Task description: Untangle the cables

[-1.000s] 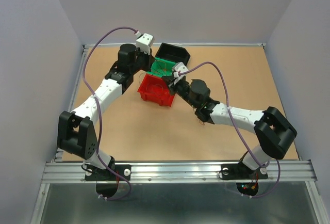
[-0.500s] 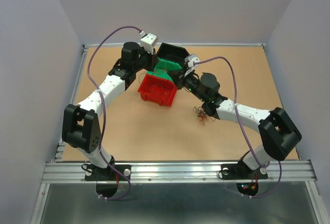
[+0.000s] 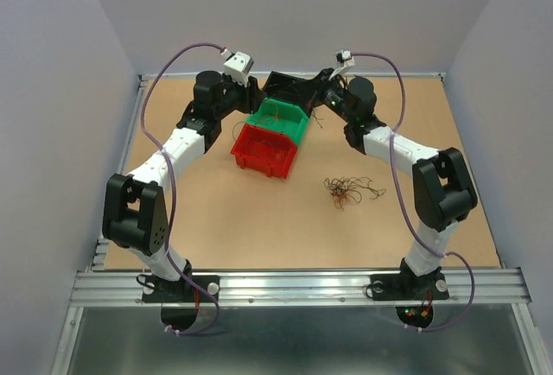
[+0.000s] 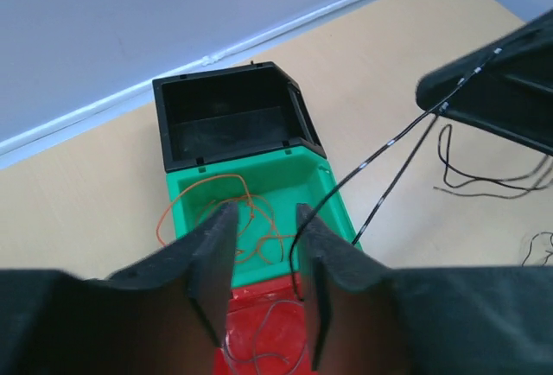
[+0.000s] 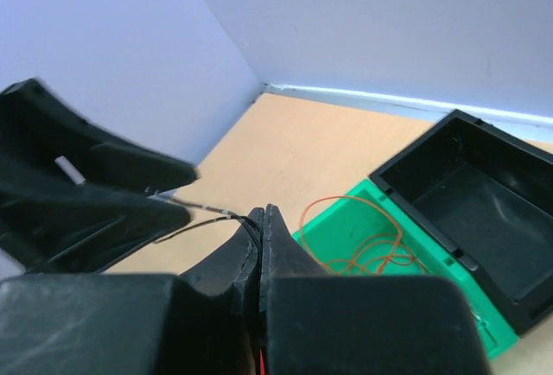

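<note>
The cables' tangle (image 3: 346,190), dark and reddish curly loops, lies on the table right of the bins. My right gripper (image 3: 321,92) (image 5: 262,212) hangs by the black bin, shut on one black cable (image 5: 194,208). That cable (image 4: 389,146) stretches across to my left gripper (image 3: 253,98) (image 4: 263,212) and ends along the inside of its right finger (image 4: 324,254). The left jaws stand open above the green and red bins, clamping nothing. An orange cable (image 4: 186,198) (image 5: 363,237) lies in the green bin. A thin grey one (image 4: 259,340) lies in the red bin.
Three bins stand in a row at the back middle: black (image 3: 294,88) (image 4: 225,120), green (image 3: 289,124) (image 4: 333,198) and red (image 3: 263,152). Loose black loops (image 4: 484,176) trail on the table right of the green bin. Walls close in the table on three sides.
My right arm has swung from beside the tangle up to the black bin, drawing a black cable with it. The left jaws have opened. The tangle now lies uncovered.
</note>
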`<state>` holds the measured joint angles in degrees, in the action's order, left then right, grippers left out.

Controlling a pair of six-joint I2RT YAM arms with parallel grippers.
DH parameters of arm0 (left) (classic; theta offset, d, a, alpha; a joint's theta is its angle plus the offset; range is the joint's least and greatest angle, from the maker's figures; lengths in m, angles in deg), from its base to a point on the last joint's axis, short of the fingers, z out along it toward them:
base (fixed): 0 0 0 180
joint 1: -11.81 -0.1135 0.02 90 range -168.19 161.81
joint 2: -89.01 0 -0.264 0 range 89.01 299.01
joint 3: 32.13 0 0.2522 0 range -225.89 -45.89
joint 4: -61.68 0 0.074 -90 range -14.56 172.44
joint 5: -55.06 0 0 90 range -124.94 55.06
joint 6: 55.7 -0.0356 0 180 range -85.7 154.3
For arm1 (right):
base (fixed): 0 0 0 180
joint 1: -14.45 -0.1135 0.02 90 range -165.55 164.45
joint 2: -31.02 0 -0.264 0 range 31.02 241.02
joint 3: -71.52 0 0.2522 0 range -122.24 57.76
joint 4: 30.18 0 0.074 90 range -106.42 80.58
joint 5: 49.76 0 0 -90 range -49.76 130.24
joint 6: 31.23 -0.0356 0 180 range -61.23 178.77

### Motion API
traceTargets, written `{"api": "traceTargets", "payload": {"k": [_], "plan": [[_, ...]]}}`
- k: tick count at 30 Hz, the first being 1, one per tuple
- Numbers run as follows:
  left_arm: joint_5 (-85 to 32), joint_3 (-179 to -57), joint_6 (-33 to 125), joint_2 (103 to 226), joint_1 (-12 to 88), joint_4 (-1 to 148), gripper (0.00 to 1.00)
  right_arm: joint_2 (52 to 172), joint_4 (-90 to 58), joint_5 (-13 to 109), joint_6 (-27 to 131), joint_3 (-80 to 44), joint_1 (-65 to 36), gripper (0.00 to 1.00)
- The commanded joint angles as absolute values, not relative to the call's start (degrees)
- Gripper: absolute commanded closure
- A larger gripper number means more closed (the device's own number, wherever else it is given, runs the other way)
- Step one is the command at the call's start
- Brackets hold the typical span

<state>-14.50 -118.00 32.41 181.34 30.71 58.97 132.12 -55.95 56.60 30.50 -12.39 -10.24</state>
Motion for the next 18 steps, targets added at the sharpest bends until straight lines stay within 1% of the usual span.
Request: {"api": "traceTargets", "payload": {"k": [1, 2, 3, 5, 6, 8, 9, 14, 18], "plan": [[-17.89, -114.09, 32.28, 176.81, 27.20, 54.70, 0.43, 136.75, -52.12, 56.41, 28.00, -23.35, -6.73, 0.99], [-18.07, -113.65, 32.37, 176.55, 27.11, 54.09, 0.37, 139.45, -49.49, 56.76, 29.14, -27.97, -6.73, 0.99], [-18.59, -113.56, 32.28, 176.55, 27.02, 54.00, 0.35, 141.13, -49.47, 56.85, 30.02, -30.46, -6.73, 0.99], [-19.47, -113.56, 32.10, 176.46, 26.84, 53.82, 0.25, 145.69, -44.21, 55.72, 32.12, -35.64, -6.73, 0.99], [-19.73, -113.48, 32.19, 176.37, 26.76, 53.82, 0.23, 147.02, -43.15, 55.54, 32.48, -39.32, -6.64, 1.00], [-20.09, -113.21, 31.93, 176.28, 26.58, 53.47, 0.22, 149.40, -41.21, 55.10, 33.19, -42.60, -6.56, 0.99], [-20.18, -113.21, 31.93, 176.20, 26.49, 53.38, 0.18, 151.32, -40.51, 55.01, 33.89, -43.92, -6.47, 0.99], [-20.26, -112.68, 32.01, 176.11, 25.97, 52.33, 0.17, 156.35, -34.36, 54.04, 39.07, -52.71, -6.56, 0.99], [-20.00, -112.68, 31.84, 176.37, 26.05, 52.33, 0.17, 159.25, -33.82, 55.62, 43.99, -54.03, -6.47, 1.00]]}}
